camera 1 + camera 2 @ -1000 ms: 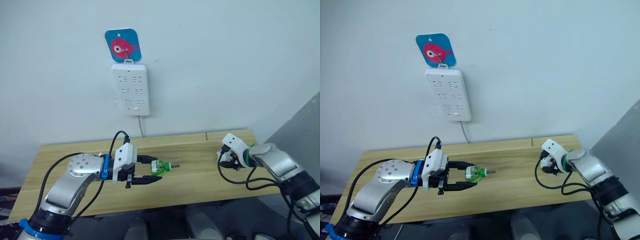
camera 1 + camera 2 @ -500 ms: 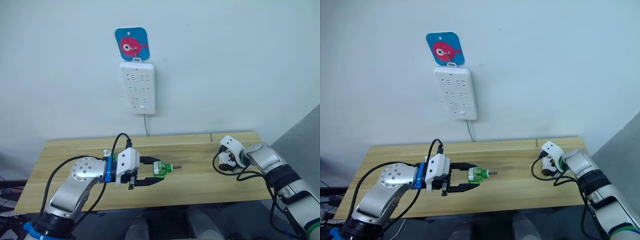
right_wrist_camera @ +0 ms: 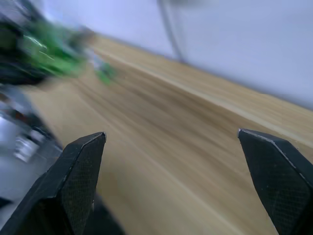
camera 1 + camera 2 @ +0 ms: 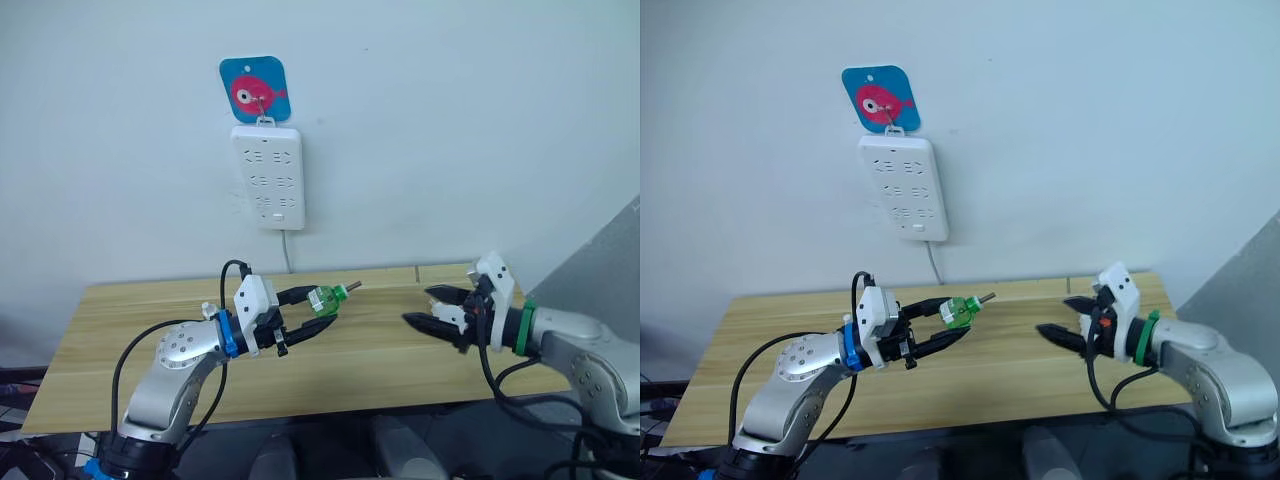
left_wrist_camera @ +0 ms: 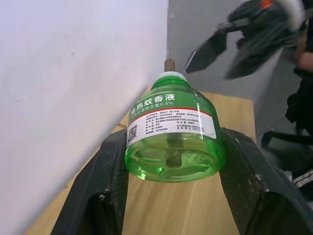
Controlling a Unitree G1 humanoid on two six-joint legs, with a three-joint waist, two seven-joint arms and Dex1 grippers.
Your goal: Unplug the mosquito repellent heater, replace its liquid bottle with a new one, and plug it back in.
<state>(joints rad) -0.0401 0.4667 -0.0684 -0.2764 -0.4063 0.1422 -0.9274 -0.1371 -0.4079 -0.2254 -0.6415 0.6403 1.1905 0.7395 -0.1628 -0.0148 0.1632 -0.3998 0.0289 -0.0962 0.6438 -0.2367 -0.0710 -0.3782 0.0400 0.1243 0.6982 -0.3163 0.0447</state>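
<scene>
- A plain indoor room, perhaps a test space: bare pale wall (image 4: 450,120).
- Light wooden table (image 4: 130,330).
- Long white multi-socket power strip (image 4: 267,176) under a blue fish hook plate (image 4: 254,89).

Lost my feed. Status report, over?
Left gripper shut on green bottle, held above table. Right gripper open, empty, facing bottle. Nothing between them.
</scene>
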